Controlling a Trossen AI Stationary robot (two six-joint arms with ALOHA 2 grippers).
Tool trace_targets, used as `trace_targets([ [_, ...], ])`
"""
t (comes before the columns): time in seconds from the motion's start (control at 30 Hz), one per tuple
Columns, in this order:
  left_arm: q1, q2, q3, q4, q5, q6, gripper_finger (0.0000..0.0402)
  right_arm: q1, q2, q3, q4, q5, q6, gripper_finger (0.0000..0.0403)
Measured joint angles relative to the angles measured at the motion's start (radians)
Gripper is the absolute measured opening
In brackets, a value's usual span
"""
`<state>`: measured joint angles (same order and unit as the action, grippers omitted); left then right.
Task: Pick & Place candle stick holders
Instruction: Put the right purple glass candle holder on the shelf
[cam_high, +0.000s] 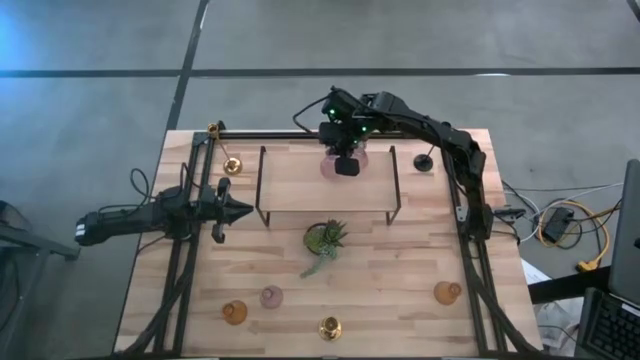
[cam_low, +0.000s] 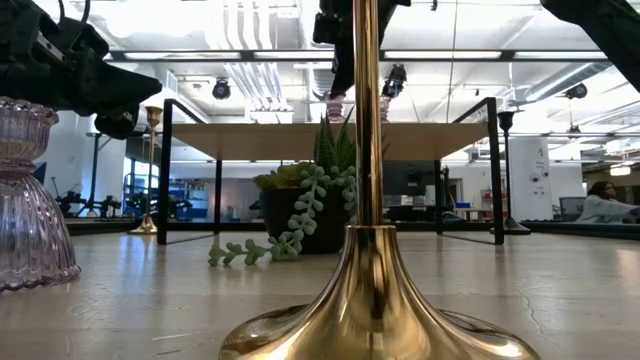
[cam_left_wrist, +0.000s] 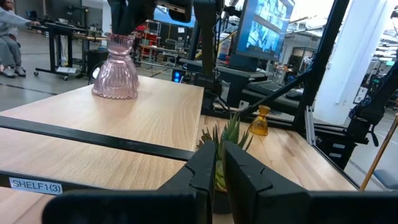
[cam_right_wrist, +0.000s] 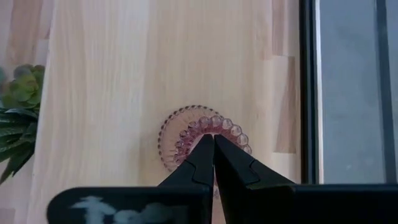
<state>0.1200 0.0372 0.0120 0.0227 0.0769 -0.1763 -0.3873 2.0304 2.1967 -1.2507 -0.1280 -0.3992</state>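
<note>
Two arms were seen over the desk. The right gripper (cam_high: 346, 164) was held above the raised shelf (cam_high: 300, 185) near the desk's far edge, its fingers pressed together on the rim of a pale pink holder (cam_right_wrist: 202, 138) that stood upright on the shelf top. The left gripper (cam_high: 238, 211) was kept level off the shelf's left end, its fingers brought narrowly together with nothing between them. A brass holder (cam_high: 232, 165) was seen by the far left corner and a black holder (cam_high: 424, 161) off the shelf's right end. Along the near edge an amber holder (cam_high: 234, 313), a second pink holder (cam_high: 271, 296), a second brass holder (cam_high: 330, 327) and another amber holder (cam_high: 447, 292) were spread. A potted plant (cam_high: 325, 238) was placed mid-desk
</note>
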Motion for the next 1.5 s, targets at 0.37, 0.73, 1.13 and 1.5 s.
trace_targets([
  [0.37, 0.000, 0.000, 0.000, 0.000, 0.000, 0.000, 0.0035, -0.020, 0.000, 0.000, 0.008, 0.034, -0.001, 0.0008],
  [0.73, 0.000, 0.000, 0.000, 0.000, 0.000, 0.000, 0.0035, -0.023, 0.000, 0.000, 0.016, 0.034, -0.005, 0.0008],
  [1.13, 0.000, 0.000, 0.000, 0.000, 0.000, 0.000, 0.0035, -0.026, 0.000, 0.000, 0.019, 0.034, -0.004, 0.0008],
  [1.5, 0.000, 0.000, 0.000, 0.000, 0.000, 0.000, 0.0035, -0.025, -0.002, 0.000, 0.027, 0.051, -0.002, 0.0008],
])
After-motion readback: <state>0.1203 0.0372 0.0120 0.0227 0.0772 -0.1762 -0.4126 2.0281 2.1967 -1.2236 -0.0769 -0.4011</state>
